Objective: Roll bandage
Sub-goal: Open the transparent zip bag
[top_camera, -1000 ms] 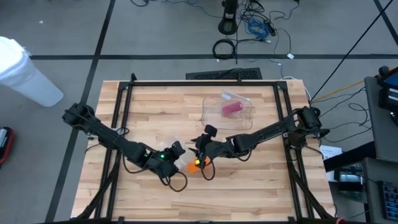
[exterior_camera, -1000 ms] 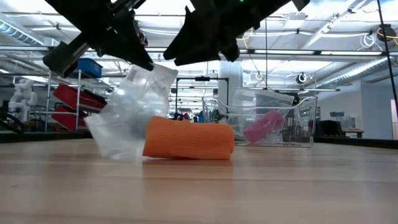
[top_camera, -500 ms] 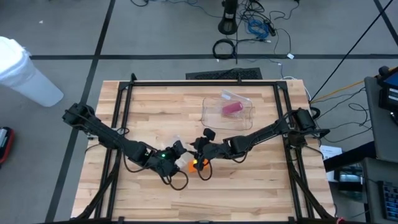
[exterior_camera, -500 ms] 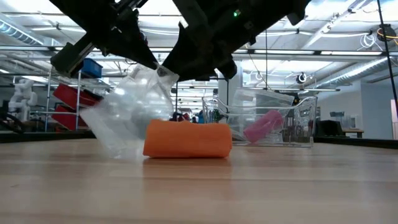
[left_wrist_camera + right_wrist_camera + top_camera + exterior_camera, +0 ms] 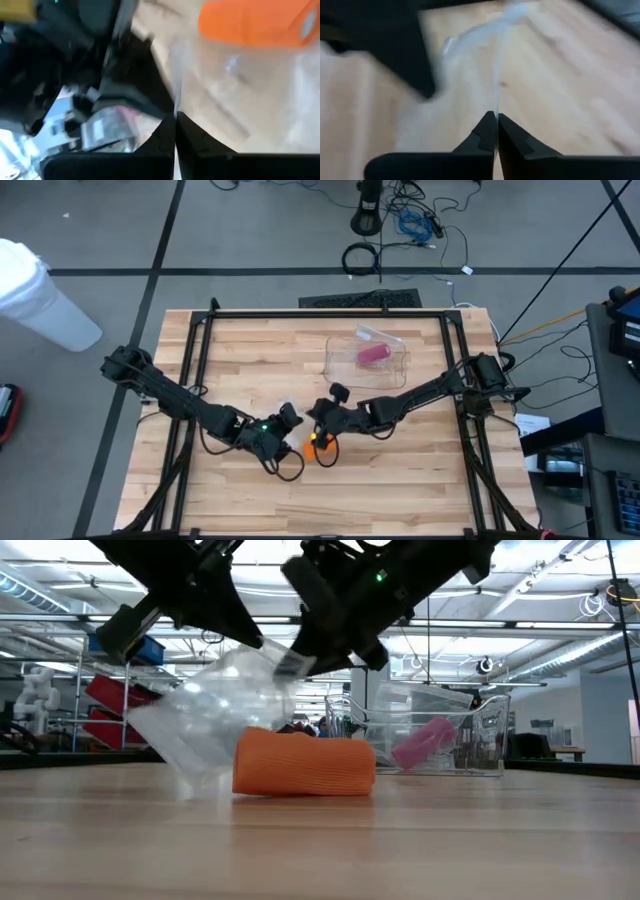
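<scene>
While both arms met near the table's front middle, one orange roll [image 5: 304,762] lay on the wood on its side, its long side toward the low camera. One clear plastic wrapper [image 5: 215,720] hung over and beside it, lifted off the table on the side away from the bin. One clear bin [image 5: 367,357] stood farther back, well apart from the roll, with one pink roll [image 5: 374,354] inside it.

Two grippers worked there. In the wrist views the left gripper [image 5: 175,131] was clenched with a thin edge of the wrapper running into its tips, and the right gripper [image 5: 497,131] was likewise pinched on a strip of the clear film. In the low view the wrapper stretched up between the two dark grippers, the left gripper holding its raised outer part and the right gripper its edge above the roll.

A black frame [image 5: 330,313] ran round the table [image 5: 250,350]. Beyond the table, cables [image 5: 410,220] lay on the floor and a white bin [image 5: 40,295] stood off to the left. The dark arms covered much of the roll from above, leaving only a small orange patch showing.

The orange roll sat just under the right gripper and just beside the left gripper, touching the table, partly covered by the wrapper. Neither gripper touched the roll itself as far as could be seen.
</scene>
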Robot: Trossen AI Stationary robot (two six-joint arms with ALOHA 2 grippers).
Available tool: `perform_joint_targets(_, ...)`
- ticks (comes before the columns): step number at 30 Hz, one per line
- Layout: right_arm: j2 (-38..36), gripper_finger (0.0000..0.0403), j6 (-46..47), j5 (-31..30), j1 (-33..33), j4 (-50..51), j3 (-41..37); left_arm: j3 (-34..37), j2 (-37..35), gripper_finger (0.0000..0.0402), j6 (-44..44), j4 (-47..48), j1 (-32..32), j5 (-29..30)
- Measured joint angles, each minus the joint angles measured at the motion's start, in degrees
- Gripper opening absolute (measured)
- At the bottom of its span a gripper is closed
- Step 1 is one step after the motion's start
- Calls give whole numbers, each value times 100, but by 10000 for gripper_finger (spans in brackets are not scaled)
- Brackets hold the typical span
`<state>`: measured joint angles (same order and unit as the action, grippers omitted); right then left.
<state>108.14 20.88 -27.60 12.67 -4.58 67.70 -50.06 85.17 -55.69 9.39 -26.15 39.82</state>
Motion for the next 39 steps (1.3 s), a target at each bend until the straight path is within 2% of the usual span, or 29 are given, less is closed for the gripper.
perform_joint_targets(5, 0, 1, -131, -872, 102, 301, 0, 1, 0, 2, 852, 9, -9, -642)
perform_joint_targets(11, 0, 0, -332, -1136, 148, 277, 0, 2, 0, 2, 1791, 12, -5, -691)
perform_joint_targets(17, 0, 0, -855, -1892, 357, 276, 0, 2, -2, 2, 2227, 11, 91, -986)
perform_joint_targets(21, -88, 0, -1001, -2041, 447, 336, 0, -38, -2, 2, 2401, -34, 227, -620)
perform_joint_targets(24, -215, 0, -1057, -2108, 491, 349, 0, -59, -4, 9, 2657, -222, 311, -567)
perform_joint_targets(33, -451, 0, -1215, -2673, 625, 1227, 2, -61, -4, 84, 2949, -462, 378, -494)
perform_joint_targets(39, -487, 0, -1213, -2743, 625, 1800, 2, -63, -17, 103, 2789, -491, 260, 476)
